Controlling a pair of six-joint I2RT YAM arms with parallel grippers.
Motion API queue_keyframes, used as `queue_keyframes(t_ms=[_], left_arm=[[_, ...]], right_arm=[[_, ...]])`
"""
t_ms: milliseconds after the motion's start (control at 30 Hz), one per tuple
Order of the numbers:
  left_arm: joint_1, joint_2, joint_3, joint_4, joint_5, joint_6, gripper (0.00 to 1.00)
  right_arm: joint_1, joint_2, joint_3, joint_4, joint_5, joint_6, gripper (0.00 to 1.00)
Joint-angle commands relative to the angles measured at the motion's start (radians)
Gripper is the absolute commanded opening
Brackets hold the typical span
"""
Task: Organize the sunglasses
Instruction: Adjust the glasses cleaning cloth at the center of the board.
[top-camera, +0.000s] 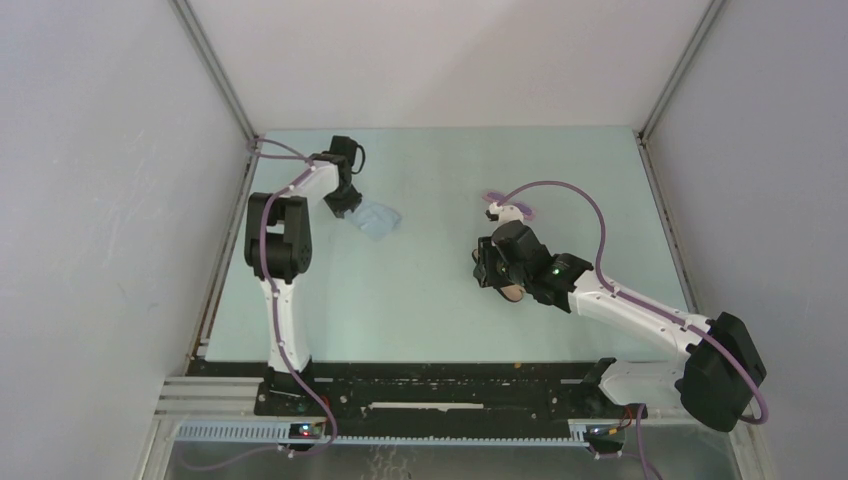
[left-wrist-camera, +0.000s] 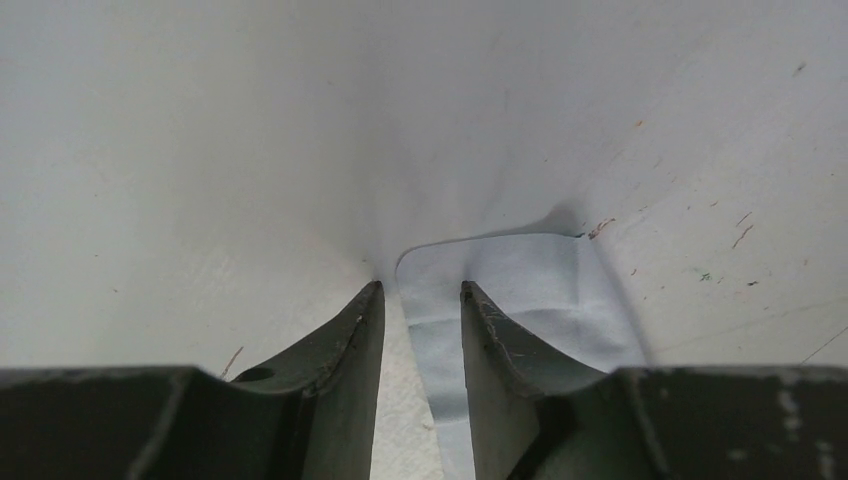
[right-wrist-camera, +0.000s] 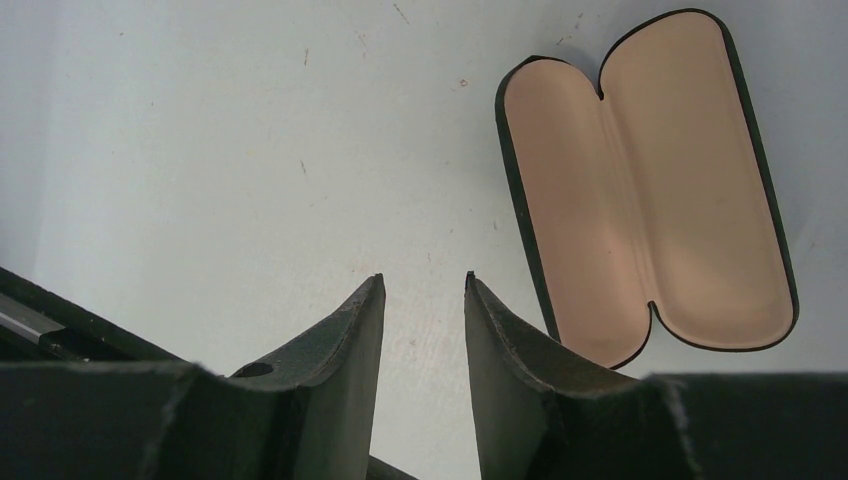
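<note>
The sunglasses (top-camera: 511, 212), a small pink-purple pair, lie on the table right of centre, just beyond my right wrist. They show in neither wrist view. The black case (right-wrist-camera: 645, 190) lies open and empty, tan lining up. In the top view it is mostly hidden under my right arm (top-camera: 512, 292). My right gripper (right-wrist-camera: 422, 282) is open and empty, hovering left of the case; it also shows in the top view (top-camera: 484, 268). My left gripper (left-wrist-camera: 422, 288) is open left of centre, over an edge of the light blue cloth (left-wrist-camera: 520, 290), a strip of which lies between its fingers.
The cloth (top-camera: 378, 218) lies rumpled left of the table's centre, with my left gripper (top-camera: 345, 205) at its left edge. White walls close in the table on three sides. A purple cable (top-camera: 590, 215) loops over the right arm. A black rail (top-camera: 430, 375) runs along the near edge.
</note>
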Motion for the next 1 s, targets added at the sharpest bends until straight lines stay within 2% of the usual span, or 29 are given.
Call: queue_keyframes(t_ms=[0,300,433,533,600,700,967], left_arm=[[0.005,0.032,0.043,0.009,0.02,-0.025,0.37],[0.006,0.037,0.046,0.05,0.074,0.002,0.23],[0.006,0.034,0.04,0.081,0.123,0.031,0.14],[0.006,0.027,0.032,0.086,0.139,0.036,0.01],[0.006,0.003,0.004,0.097,0.153,0.028,0.0],[-0.001,-0.077,-0.085,0.133,0.158,-0.007,0.0],[-0.105,-0.379,-0.47,0.279,0.158,-0.132,0.0]], right_arm=[[0.011,-0.015,0.037,0.013,0.003,0.012,0.44],[0.01,-0.022,0.037,-0.001,0.013,0.014,0.44],[0.01,-0.022,0.037,0.001,0.015,0.015,0.44],[0.01,-0.022,0.037,0.001,0.014,0.017,0.44],[0.01,-0.023,0.037,-0.002,0.015,0.018,0.44],[0.01,-0.023,0.037,-0.002,0.015,0.019,0.43],[0.01,-0.003,0.037,0.042,-0.034,0.051,0.44]])
